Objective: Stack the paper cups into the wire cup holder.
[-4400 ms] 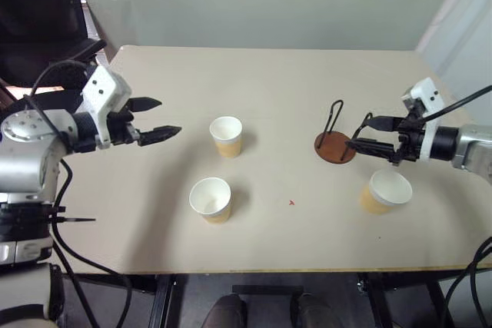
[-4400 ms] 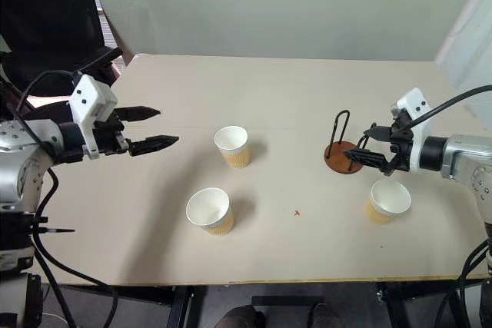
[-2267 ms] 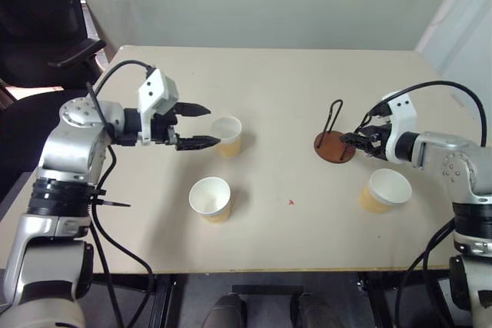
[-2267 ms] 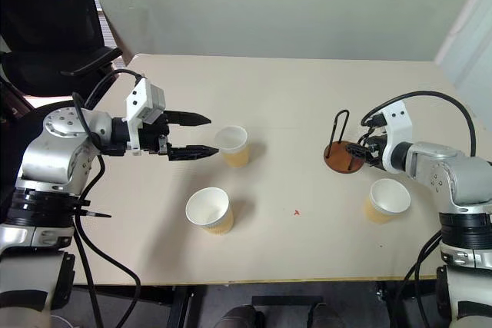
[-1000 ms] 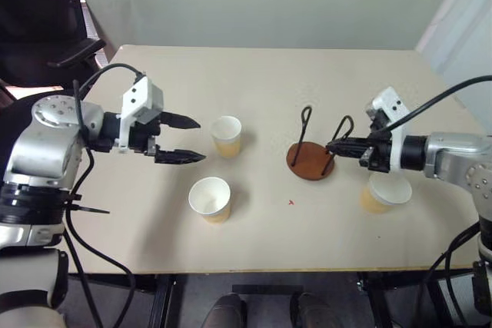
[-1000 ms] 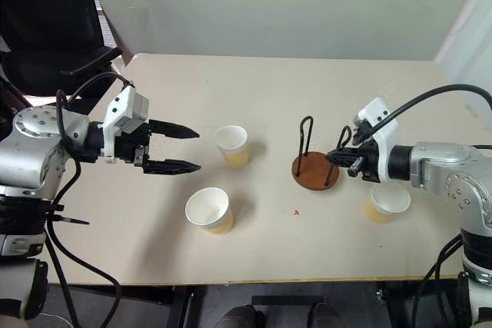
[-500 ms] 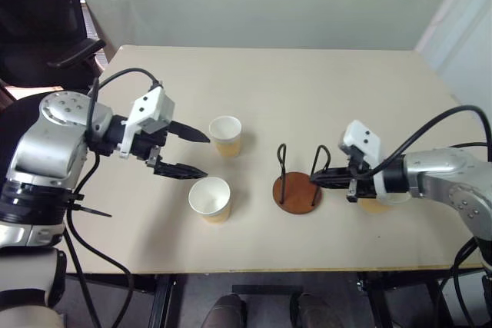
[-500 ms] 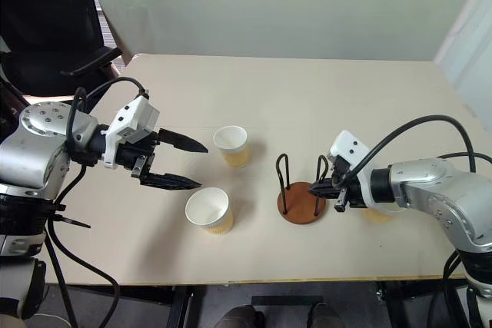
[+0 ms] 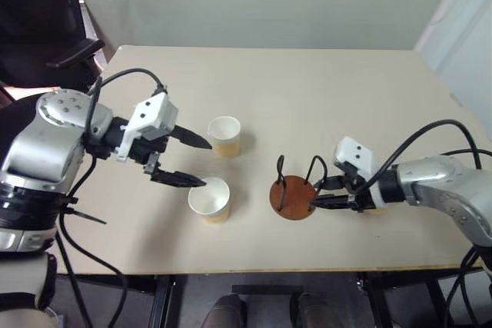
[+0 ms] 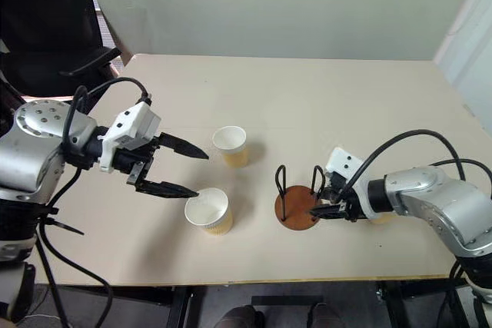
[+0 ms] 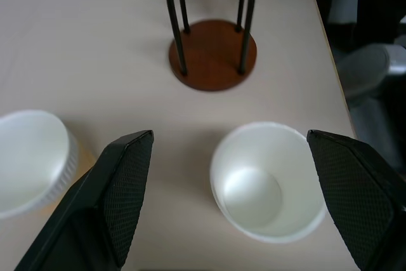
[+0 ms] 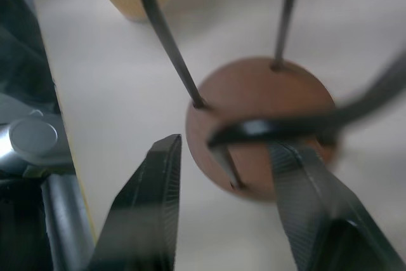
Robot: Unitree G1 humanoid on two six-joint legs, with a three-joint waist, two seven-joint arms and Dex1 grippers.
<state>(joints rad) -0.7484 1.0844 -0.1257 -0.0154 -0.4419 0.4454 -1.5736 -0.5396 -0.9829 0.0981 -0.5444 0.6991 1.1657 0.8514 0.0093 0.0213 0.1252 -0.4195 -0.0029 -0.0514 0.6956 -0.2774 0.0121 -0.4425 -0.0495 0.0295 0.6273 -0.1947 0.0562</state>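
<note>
Your next move turns on the near paper cup [image 9: 210, 199]: it stands upright, mouth up, directly ahead of the left gripper [image 9: 196, 162], whose jaws are spread wide, one finger reaching its rim, the other up toward the far paper cup [image 9: 224, 135]. In the left wrist view the near cup sits between the fingertips [image 11: 127, 182], not yet enclosed. The wire cup holder [image 9: 293, 194] stands at about three o'clock from that cup, near the front edge of the counter [image 9: 307, 82], loops upright. Your left arm is clearly the nearer one. The right gripper [image 9: 315, 193] is at the holder's right edge, jaws parted around a wire loop, not clamping it. The third cup is mostly hidden behind the right arm; a bit of it shows just right of the holder.
</note>
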